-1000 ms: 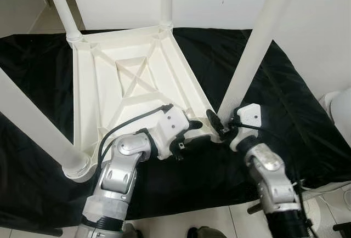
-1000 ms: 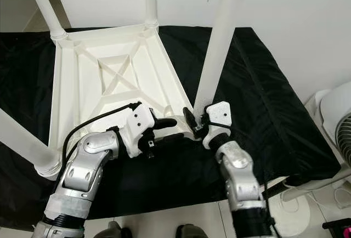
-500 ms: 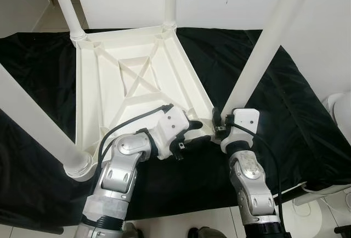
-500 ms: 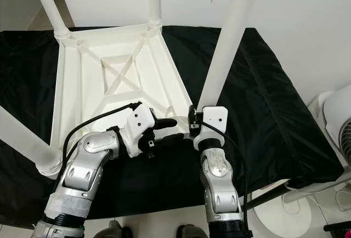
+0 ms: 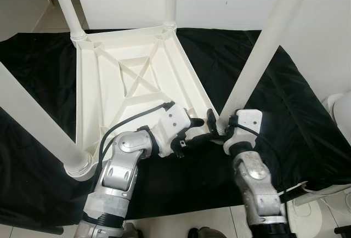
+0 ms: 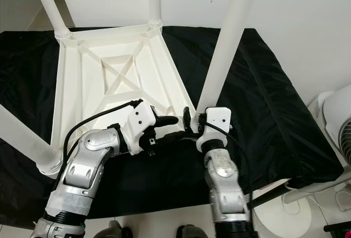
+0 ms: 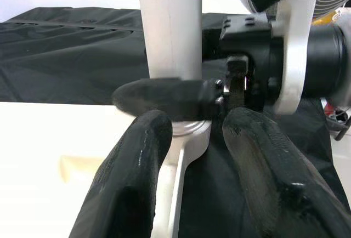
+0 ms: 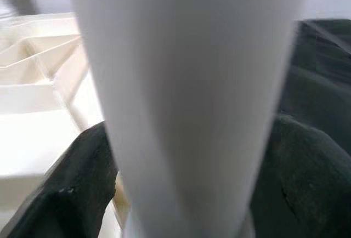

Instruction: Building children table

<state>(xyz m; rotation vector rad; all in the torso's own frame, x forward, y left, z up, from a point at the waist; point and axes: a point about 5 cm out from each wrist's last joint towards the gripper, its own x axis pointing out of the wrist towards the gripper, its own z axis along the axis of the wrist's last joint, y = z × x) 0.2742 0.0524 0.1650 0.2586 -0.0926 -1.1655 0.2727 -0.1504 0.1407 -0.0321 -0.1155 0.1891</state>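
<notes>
The right gripper (image 5: 215,125) is clamping the near-right table leg (image 5: 258,62) at its base on the upturned tabletop (image 5: 131,84); beside that leg, the left gripper (image 5: 193,131) is hovering with fingers apart

Work surface is covered by a black cloth (image 5: 296,112) (creased, draped over the near edge). Plain white wall (image 6: 296,24) is seen behind it. Pale tiled floor (image 5: 181,221) is seen below, a white fan (image 6: 337,123) at far right.
</notes>
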